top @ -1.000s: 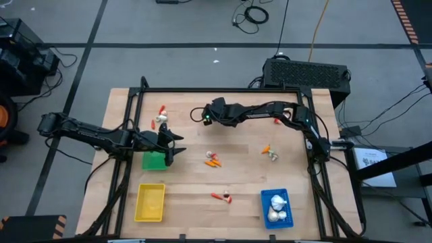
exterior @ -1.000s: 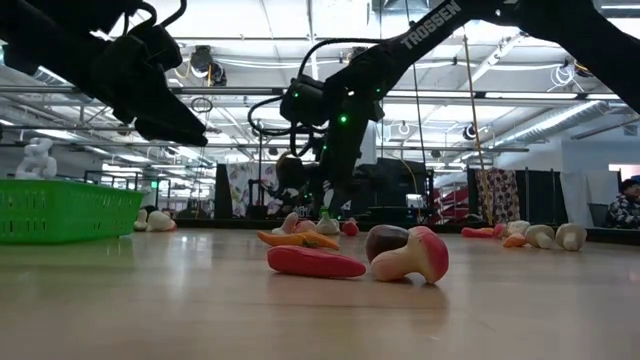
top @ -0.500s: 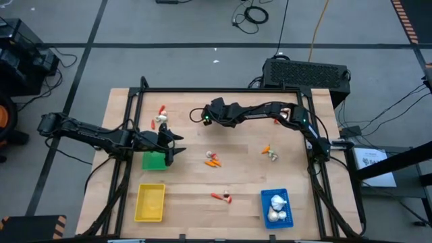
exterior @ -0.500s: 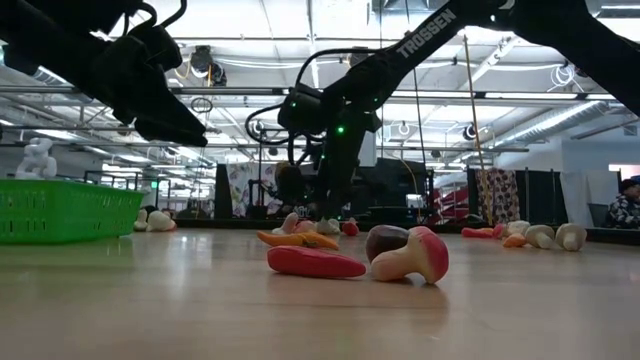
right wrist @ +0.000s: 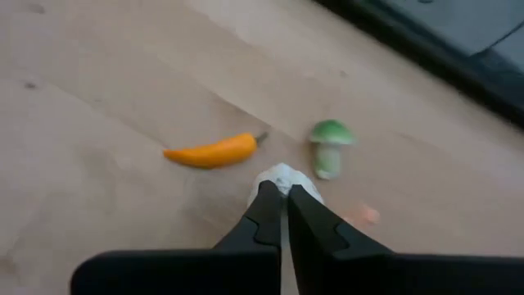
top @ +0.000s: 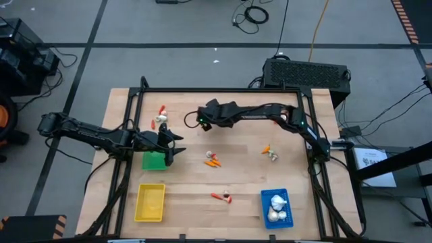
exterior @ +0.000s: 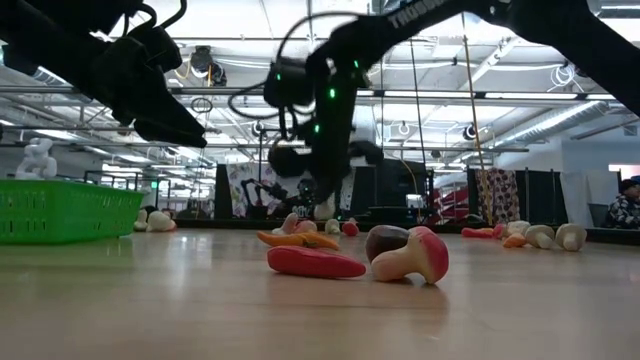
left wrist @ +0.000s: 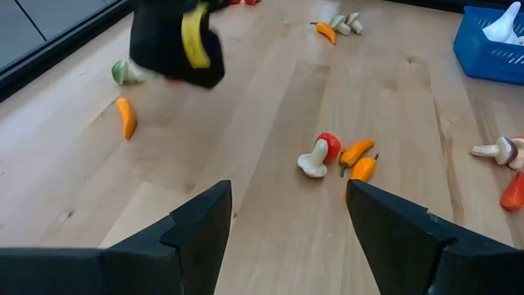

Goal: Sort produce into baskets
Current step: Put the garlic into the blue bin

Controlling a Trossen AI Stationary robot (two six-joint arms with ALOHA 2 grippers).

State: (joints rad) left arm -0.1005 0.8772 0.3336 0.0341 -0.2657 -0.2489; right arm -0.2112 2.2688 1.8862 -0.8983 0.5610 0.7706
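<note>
My right gripper [top: 200, 122] hangs above the table's far middle, shut on a small white produce piece [right wrist: 284, 174]. Under it on the wood lie an orange pepper [right wrist: 211, 152] and a green-capped mushroom [right wrist: 329, 147]. More produce lies mid-table [top: 212, 160], near the front [top: 223, 197] and at the right [top: 270, 152]. My left gripper [left wrist: 286, 221] waits open above the green basket [top: 154, 160]. The yellow basket [top: 150, 202] stands front left. The blue basket [top: 276, 206], front right, holds white bulbs. My right gripper pinches the white piece's upper part [right wrist: 282, 179] between the free ends of its two fingers. The fingers slant down from above, coming from the table's right. The piece hangs below the fingertips [exterior: 322, 208], lifted clear of the table.
A dark frame rail [top: 216, 90] runs along the table's far edge, and side rails run down both sides. A red and white produce group [top: 160, 116] lies far left. Bare wood lies between the mid-table cluster and the front baskets.
My right gripper has shut on the white piece, risen and rolled a little, drifting toward the table's left edge. The piece has come off the wood and hangs clear. The other produce has stayed in place.
</note>
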